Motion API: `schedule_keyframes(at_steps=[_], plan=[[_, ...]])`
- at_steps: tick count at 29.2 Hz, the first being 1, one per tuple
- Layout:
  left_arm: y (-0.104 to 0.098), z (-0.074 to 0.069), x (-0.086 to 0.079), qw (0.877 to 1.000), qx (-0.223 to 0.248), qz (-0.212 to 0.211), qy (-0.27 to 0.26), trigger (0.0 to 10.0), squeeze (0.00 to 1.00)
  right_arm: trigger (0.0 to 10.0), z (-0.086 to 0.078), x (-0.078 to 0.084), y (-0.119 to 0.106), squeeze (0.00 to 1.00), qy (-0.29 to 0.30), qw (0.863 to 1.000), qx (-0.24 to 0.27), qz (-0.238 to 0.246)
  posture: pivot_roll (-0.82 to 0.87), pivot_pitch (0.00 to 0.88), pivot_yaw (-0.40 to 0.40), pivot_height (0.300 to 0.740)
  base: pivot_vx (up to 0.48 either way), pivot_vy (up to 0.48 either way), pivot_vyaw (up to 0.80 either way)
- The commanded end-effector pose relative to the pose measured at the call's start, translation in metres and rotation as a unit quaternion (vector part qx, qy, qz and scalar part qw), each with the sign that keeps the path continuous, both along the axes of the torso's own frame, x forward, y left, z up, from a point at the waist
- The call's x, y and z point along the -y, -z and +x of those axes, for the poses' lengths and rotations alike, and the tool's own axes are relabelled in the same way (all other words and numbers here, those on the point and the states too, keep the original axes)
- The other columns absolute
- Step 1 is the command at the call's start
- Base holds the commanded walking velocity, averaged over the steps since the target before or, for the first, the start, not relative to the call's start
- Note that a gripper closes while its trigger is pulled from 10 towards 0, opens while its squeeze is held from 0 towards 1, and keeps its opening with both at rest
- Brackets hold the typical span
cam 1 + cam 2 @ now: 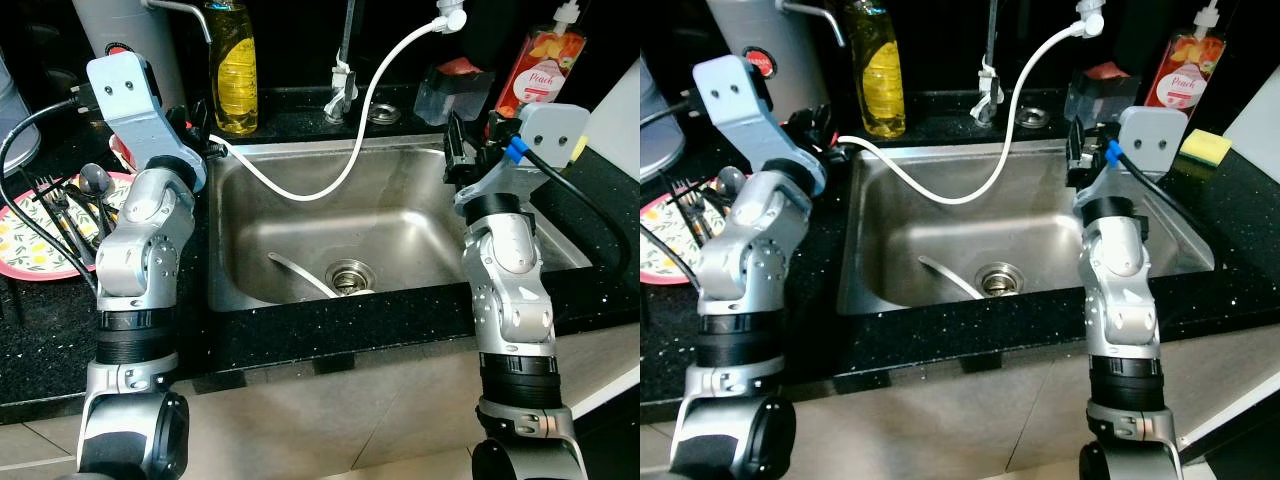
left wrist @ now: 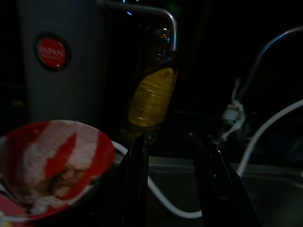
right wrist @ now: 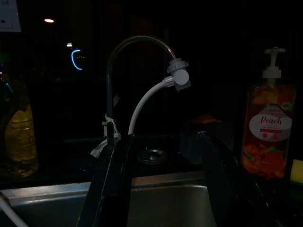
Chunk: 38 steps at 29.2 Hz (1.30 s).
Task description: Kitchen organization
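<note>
I have the steel sink (image 1: 395, 215) between my two grippers, with a pale utensil (image 1: 300, 275) lying in its basin beside the drain (image 1: 347, 275). My left gripper (image 2: 170, 142) is raised at the sink's left rim, fingers apart with nothing between them. Just beside it sits a red and white bowl (image 2: 52, 165); beyond its fingertips stand the yellow dish soap bottle (image 2: 151, 94) and a grey canister (image 2: 61, 61). A white hose (image 1: 340, 150) runs from the faucet (image 3: 137, 71) down past this gripper. My right gripper (image 3: 163, 142) hovers over the sink's right rim, fingers also apart and empty, pointing at the faucet. The peach soap dispenser (image 3: 267, 127) stands beside it. A floral plate (image 1: 30, 245) carrying forks (image 1: 55, 205) lies outboard of my left arm.
</note>
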<state>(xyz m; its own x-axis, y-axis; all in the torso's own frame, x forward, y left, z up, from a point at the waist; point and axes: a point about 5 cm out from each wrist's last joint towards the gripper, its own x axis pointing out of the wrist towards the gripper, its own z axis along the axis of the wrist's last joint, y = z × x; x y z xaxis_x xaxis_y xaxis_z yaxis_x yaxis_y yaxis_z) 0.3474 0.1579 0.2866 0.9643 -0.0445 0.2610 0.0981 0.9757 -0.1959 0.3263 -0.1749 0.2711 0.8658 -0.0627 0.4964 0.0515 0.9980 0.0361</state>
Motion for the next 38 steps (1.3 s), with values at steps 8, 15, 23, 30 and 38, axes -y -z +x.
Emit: schedule_keyframes(at_steps=[8,15,23,30,38], plan=[[-0.0056,-0.0035,-0.0008,0.999,0.02,0.042,-0.006,10.0,0.0,10.0,0.0008,-0.0008,0.0023,0.0,-0.002,1.0,-0.006,0.003,0.11,0.0,-0.009,0.74,0.0,0.0,0.0],[-0.0058,-0.0039,-0.0011,0.999,0.022,0.043,-0.007,10.0,0.0,10.0,0.0007,-0.0002,0.0019,0.0,-0.002,1.0,-0.006,0.003,0.1,0.0,-0.013,0.74,0.0,0.0,0.0],[-0.0047,-0.0044,-0.0003,0.999,0.022,0.047,-0.007,10.0,0.0,10.0,0.0007,-0.0001,0.0019,0.0,-0.002,1.0,-0.007,0.002,0.1,0.0,-0.014,0.74,0.0,0.0,0.0],[-0.0046,-0.0045,0.0006,0.999,0.024,0.048,-0.005,10.0,0.0,10.0,0.0006,0.0002,0.002,0.0,-0.001,1.0,-0.007,0.001,0.1,0.0,-0.014,0.74,0.0,0.0,0.0],[-0.0048,-0.0046,0.0004,0.998,0.024,0.049,-0.005,10.0,0.0,10.0,0.0006,0.0001,0.0022,0.0,-0.001,1.0,-0.008,0.001,0.1,0.0,-0.014,0.74,0.0,0.0,0.0]])
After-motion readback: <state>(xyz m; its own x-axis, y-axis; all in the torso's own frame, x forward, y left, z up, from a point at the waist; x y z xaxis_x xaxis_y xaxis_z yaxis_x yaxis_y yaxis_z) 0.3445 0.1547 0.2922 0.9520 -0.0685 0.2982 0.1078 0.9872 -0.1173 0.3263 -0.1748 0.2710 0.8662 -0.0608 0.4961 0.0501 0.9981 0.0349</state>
